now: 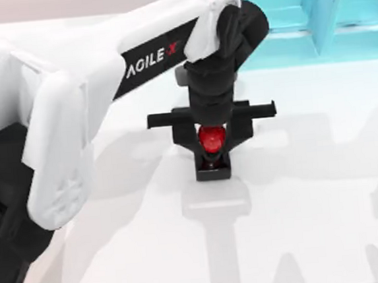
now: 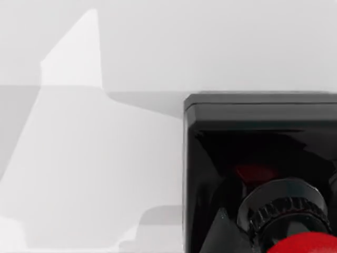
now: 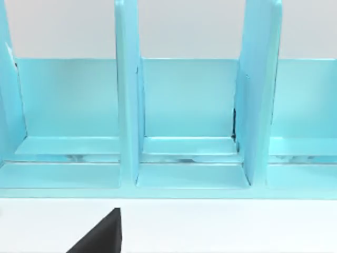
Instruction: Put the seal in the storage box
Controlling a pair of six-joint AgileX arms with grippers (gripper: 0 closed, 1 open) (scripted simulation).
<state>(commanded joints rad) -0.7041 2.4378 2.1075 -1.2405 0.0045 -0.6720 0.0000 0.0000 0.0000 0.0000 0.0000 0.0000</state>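
one seal [image 1: 211, 141], one storage box [image 1: 311, 18]

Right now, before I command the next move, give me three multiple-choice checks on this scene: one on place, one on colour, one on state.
1. Where is the seal relative to the storage box?
A. Inside a compartment
B. On the table, in front of the box
C. On top of a divider

2. What colour is the seal's knob?
A. Red
B. Blue
C. Green

3. What is the left gripper doing?
A. Parked at the table's left edge
B. Reaching into the box
C. Positioned over the seal, fingers either side of the knob

Answers: 1 B, the black base sits on the white table, clear of the turquoise box. 2 A, the top view shows a glossy red knob. 3 C, the black fingers flank the knob from above.
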